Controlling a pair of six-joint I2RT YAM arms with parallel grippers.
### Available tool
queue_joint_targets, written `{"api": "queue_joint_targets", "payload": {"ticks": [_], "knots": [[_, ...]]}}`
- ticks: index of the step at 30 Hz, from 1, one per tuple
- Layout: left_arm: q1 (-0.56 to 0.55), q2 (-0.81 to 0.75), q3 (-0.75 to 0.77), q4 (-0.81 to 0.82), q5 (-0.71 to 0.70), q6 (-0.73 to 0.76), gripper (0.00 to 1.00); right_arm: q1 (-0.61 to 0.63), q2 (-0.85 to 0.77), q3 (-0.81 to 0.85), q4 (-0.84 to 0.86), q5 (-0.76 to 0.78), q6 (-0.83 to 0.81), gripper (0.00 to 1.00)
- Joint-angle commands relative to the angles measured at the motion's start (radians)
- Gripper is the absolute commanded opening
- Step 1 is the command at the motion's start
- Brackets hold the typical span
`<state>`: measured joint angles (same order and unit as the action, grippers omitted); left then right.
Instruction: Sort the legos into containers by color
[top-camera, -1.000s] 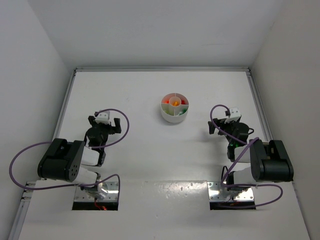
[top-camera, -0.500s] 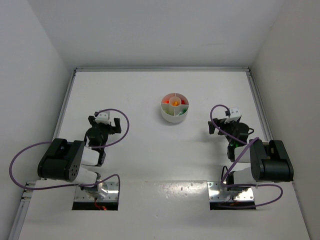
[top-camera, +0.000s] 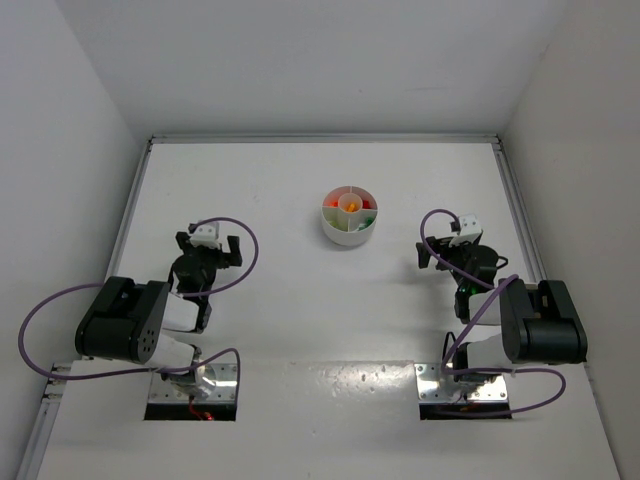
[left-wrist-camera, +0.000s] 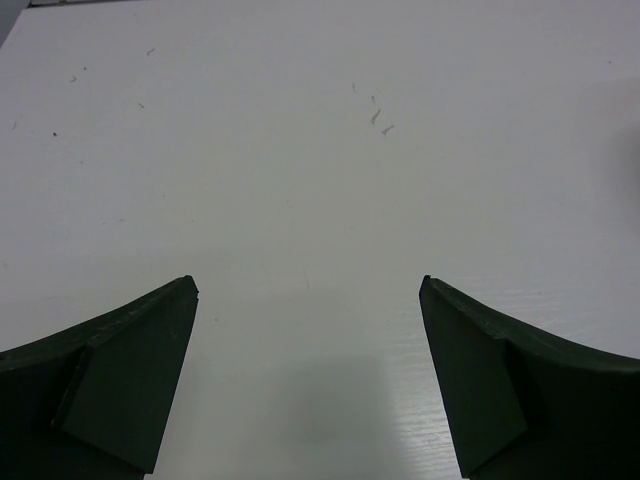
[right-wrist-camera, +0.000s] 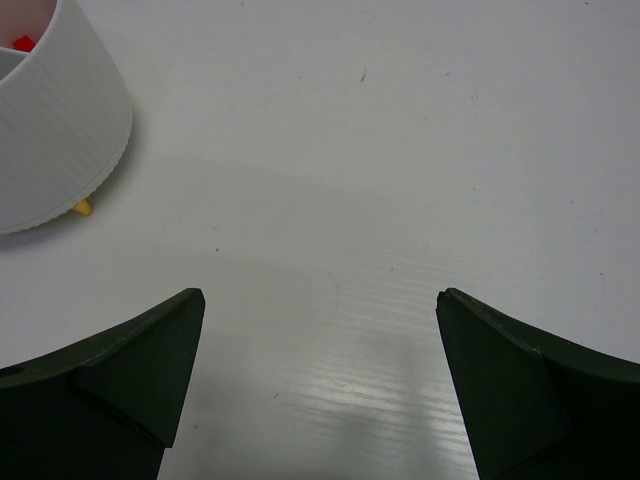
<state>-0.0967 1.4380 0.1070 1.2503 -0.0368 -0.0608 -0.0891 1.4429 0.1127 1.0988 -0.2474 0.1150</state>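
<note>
The round white dish stood on the white table, beyond the two arms and between them, somewhat nearer the right one. Inner walls split it into wedges around a small middle cup. From above, the legos inside showed only as specks of colour: orange in the middle cup, a red lego in the far left wedge, a green lego in the near right wedge. The two far wedges showed red and orange-red legos

The left gripper hung low over bare table, well apart from the dish. Its two dark fingers were spread wide with nothing between them. A few faint scratches marked the surface ahead of it

The right gripper was spread just as wide and held nothing, with only white table showing between its tips. In its wrist view the ribbed outer wall of the dish filled the upper left corner, clear of both fingers. A bit of red peeked over the rim there. One tiny yellow lego lay on the table outside the dish, right against the foot of the wall on the side facing the gripper

A purple cable looped from each arm near its wrist, and both arms sat folded close to their bases at the near edge
</note>
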Motion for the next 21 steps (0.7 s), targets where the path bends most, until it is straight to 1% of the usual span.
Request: {"api": "queue_joint_targets", "payload": {"ticks": [1,21], "knots": [[-0.003,-0.005,0.010,0.067,-0.009,-0.011,1.00,0.003,-0.004,0.018,0.084,-0.033,-0.009,0.99],[-0.012,-0.005,0.010,0.067,-0.009,-0.011,1.00,0.003,-0.004,0.018,0.084,-0.033,-0.009,0.99]]}}
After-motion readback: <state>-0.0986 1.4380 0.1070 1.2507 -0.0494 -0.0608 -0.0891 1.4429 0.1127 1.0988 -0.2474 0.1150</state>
